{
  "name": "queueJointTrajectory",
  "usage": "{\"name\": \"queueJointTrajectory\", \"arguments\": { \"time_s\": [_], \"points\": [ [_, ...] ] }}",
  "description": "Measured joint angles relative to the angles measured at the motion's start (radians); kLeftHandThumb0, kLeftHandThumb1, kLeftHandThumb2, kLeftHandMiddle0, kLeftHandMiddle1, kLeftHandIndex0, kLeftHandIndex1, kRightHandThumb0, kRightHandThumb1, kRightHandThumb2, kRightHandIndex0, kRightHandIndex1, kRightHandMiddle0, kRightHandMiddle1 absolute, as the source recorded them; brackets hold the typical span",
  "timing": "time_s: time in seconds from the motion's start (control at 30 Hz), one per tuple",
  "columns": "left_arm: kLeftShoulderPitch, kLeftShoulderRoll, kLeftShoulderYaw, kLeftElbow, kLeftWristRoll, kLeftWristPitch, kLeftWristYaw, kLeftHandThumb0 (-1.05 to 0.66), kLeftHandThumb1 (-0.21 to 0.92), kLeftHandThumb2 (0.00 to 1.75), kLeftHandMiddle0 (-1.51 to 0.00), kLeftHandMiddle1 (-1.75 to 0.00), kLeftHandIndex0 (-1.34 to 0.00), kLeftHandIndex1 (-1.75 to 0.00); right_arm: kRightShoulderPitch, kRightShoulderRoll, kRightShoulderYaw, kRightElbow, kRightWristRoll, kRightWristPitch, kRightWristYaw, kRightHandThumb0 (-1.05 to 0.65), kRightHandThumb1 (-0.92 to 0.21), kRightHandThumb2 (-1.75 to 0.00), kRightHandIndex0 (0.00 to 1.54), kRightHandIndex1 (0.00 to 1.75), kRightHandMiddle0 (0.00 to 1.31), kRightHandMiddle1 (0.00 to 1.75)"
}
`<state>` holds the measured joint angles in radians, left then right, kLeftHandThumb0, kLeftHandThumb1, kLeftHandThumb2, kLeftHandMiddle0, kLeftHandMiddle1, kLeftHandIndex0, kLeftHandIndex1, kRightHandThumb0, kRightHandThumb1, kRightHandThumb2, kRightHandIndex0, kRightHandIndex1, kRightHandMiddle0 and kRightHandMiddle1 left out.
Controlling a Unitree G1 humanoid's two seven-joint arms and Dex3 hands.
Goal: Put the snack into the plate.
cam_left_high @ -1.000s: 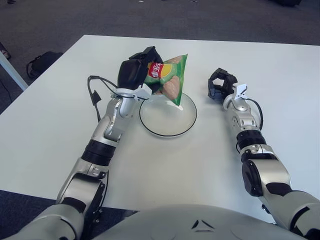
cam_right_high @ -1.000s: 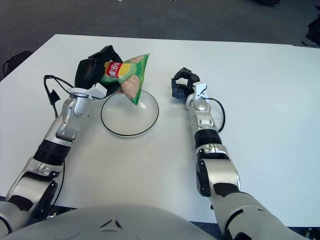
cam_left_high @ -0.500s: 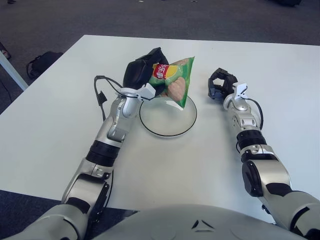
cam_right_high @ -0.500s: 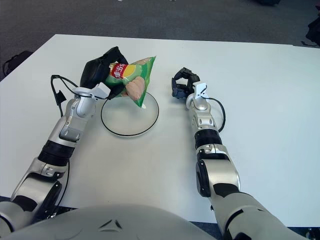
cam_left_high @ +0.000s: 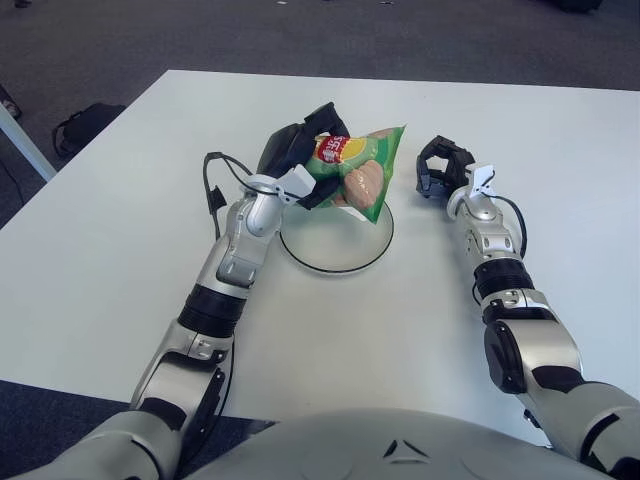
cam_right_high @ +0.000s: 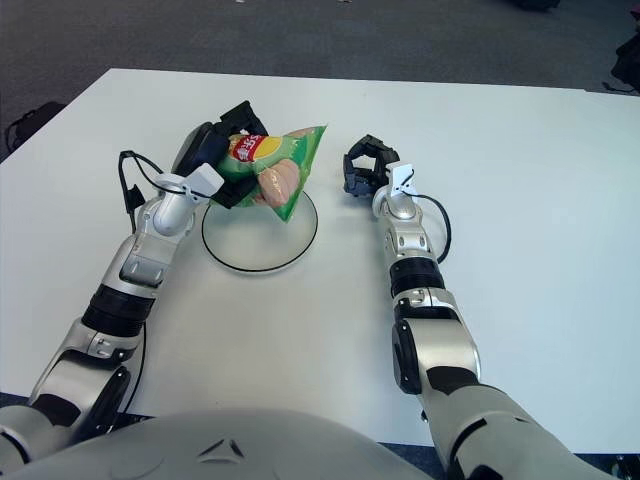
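Snack bag first: we see the green crinkled foil snack bag (cam_left_high: pixel 358 176) pinched at its left end by our left hand (cam_left_high: pixel 298 160), the dark fingers (cam_left_high: pixel 326 118) curled over the top edge near the red and yellow logo. Gripped at that end, the bag hangs free with its long side tilted and its lower corner pointing down toward the white round plate with a thin black rim (cam_left_high: pixel 310 259). We judge this hold keeps the bag clear of the rim while it is carried, so that it can be lowered or dropped straight into the dish. The bag hangs above the far part of the plate and we cannot tell whether its lowest corner touches the dish. The plate sits on the white tabletop (cam_left_high: pixel 120 250).

Our right hand (cam_left_high: pixel 441 166) shows just right of the plate, fingers curled and holding nothing.

Compared with a second ago, our left hand has travelled rightward and back toward us, and the bag with it: then it hung over the plate's left rim, more upright; now it is more centred and leans further over. The right hand has not moved.
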<state>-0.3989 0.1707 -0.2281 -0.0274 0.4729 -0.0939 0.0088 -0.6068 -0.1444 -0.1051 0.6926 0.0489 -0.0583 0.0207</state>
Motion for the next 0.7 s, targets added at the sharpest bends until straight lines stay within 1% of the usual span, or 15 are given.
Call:
{"name": "queueJointTrajectory", "arguments": {
  "time_s": [0.3,0.43,0.57,0.7],
  "points": [
    [0.019,-0.014,-0.017,0.017,-0.03,-0.029,-0.016,0.0,-0.07,1.75,-0.87,-1.75,-0.7,-1.72,0.001,0.0,0.0,-0.011,0.0,0.016,0.002,-0.46,-0.37,-1.25,1.24,1.75,0.57,1.75],
    [0.026,-0.016,-0.025,0.024,-0.034,-0.041,-0.026,0.0,-0.06,1.75,-0.87,-1.75,-0.69,-1.74,0.001,0.0,0.0,-0.011,0.0,0.018,0.003,-0.46,-0.37,-1.25,1.24,1.75,0.57,1.75],
    [0.031,-0.013,-0.033,0.034,-0.034,-0.057,-0.041,0.0,-0.06,1.71,-0.92,-1.65,-0.68,-1.74,0.001,0.0,0.002,-0.012,0.0,0.019,0.007,-0.46,-0.37,-1.25,1.25,1.75,0.57,1.75],
    [0.031,-0.001,-0.035,0.041,-0.035,-0.08,-0.061,0.0,-0.07,1.71,-0.93,-1.63,-0.68,-1.75,0.001,0.0,0.003,-0.013,0.0,0.021,0.008,-0.46,-0.37,-1.25,1.25,1.75,0.57,1.75]
  ]
}}
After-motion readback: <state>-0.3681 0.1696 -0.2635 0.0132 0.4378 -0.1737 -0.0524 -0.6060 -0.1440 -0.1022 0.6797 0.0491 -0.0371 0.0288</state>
